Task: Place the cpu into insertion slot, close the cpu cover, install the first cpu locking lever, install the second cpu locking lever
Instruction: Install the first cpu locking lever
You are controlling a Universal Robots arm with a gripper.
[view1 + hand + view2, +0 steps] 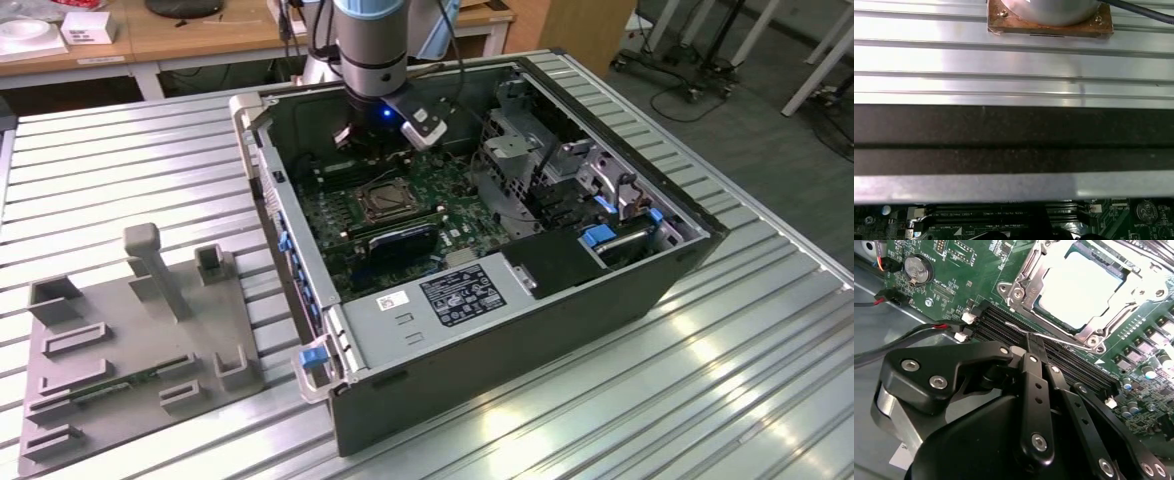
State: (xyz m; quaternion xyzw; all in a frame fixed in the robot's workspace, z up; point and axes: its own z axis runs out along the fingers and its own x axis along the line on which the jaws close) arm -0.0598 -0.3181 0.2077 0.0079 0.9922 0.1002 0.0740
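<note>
Tool (pixel 1030 342): fingers drawn together, tip touching 1 thin wire lever (pixel 1064 341) beside the socket, over the black memory slots (pixel 1069 367).
Chip (pixel 1089 285): lies flat in the socket (pixel 378 200) on the green board (pixel 979 275).
Cover (pixel 1029 282): silver frame, down over the chip's edges.
Arm (pixel 371 40): hangs down into the open computer case (pixel 534 330).
Case: stands on the ribbed metal table (pixel 747 380).
Grey holder (pixel 134 340): on the table at the exterior view's left, close beside the case.
</note>
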